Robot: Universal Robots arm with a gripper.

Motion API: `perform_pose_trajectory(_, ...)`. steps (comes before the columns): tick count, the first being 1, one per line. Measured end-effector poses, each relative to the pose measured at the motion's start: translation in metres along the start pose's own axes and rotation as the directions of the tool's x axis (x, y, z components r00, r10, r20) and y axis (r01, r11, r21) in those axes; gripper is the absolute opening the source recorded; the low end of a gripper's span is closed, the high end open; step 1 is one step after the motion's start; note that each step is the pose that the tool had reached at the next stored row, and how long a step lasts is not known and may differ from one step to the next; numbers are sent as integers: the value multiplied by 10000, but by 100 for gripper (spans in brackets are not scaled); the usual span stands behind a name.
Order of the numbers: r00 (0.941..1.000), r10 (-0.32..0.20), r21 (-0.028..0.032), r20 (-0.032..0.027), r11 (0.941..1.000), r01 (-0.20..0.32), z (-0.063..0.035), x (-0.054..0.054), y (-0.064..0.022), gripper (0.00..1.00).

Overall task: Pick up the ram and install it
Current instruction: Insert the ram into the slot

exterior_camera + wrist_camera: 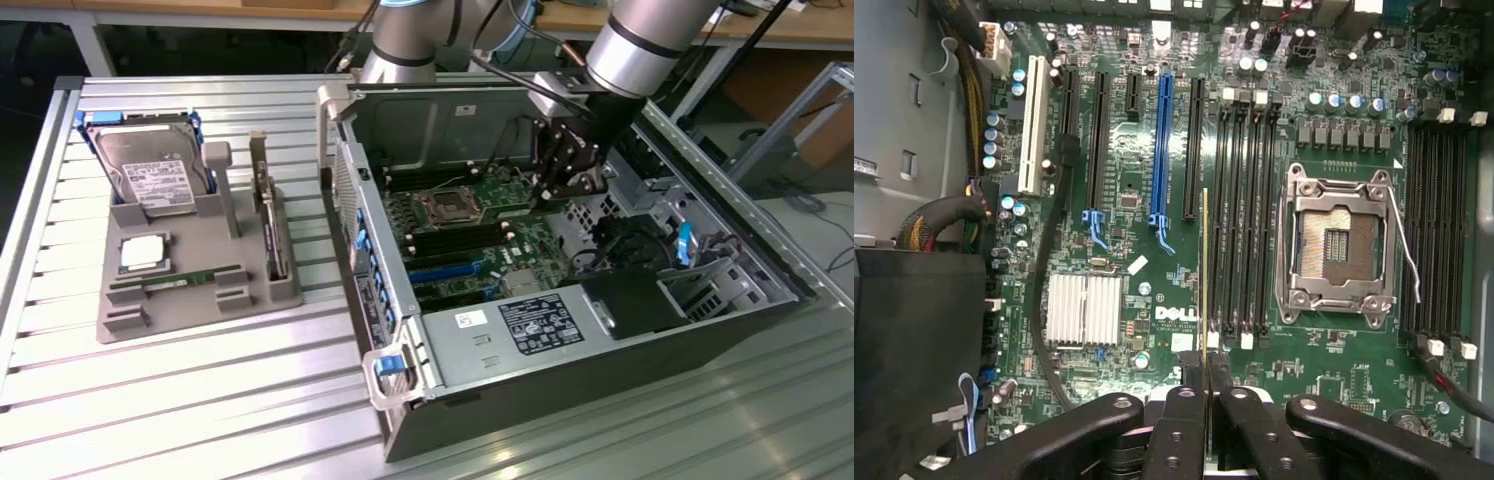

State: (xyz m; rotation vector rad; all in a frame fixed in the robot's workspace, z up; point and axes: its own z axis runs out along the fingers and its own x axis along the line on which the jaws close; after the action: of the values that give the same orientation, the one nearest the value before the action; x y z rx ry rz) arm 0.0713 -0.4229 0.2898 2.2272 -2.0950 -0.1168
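The arm reaches steeply down into the open computer case [400,400], its gripper [1206,375] closed on the ram [1204,270]. The ram is held edge-on just above the motherboard [1134,300], beside the memory slots [1244,220] near the processor socket [1339,245].

Surface: my work rests on a ribbed silver aluminium table [200,400].
Exterior view's left: a grey moulded plastic parts holder [187,290] lies flat on it.
Exterior view's right: an open black desktop computer case [561,400] lies on it, near the holder.
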Motion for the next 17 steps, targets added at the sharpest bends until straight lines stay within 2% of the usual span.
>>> perform_pose_trajectory(13, 10000, 2, 0, 2, 10000, -2, 42, 0, -4, 12)
perform_pose_trajectory(17, 10000, 0, 0, 1, 10000, 0, 86, -3, 39, 12)
